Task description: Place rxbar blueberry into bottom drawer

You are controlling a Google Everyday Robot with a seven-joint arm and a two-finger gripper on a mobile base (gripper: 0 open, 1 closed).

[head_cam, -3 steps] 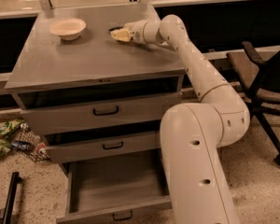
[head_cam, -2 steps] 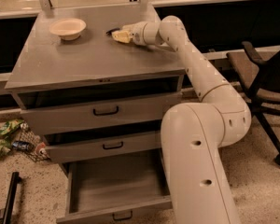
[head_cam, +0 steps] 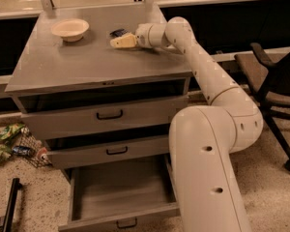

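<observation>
The rxbar blueberry (head_cam: 118, 32), a small dark blue bar, lies on the grey cabinet top (head_cam: 87, 62) near the back. My gripper (head_cam: 117, 42) hovers just in front of and beside it, its pale fingers pointing left. The bottom drawer (head_cam: 121, 192) is pulled out wide, with a plain grey inside and a small black handle at its front edge. My arm partly covers the drawer's right side.
A cream bowl (head_cam: 70, 29) sits at the back left of the cabinet top. The two upper drawers (head_cam: 108, 115) are slightly open. Litter and a wire basket (head_cam: 19, 149) lie on the floor to the left. A black office chair (head_cam: 275, 86) stands at the right.
My gripper has drawn back slightly toward the front, and the dark bar now shows behind it on the cabinet top.
</observation>
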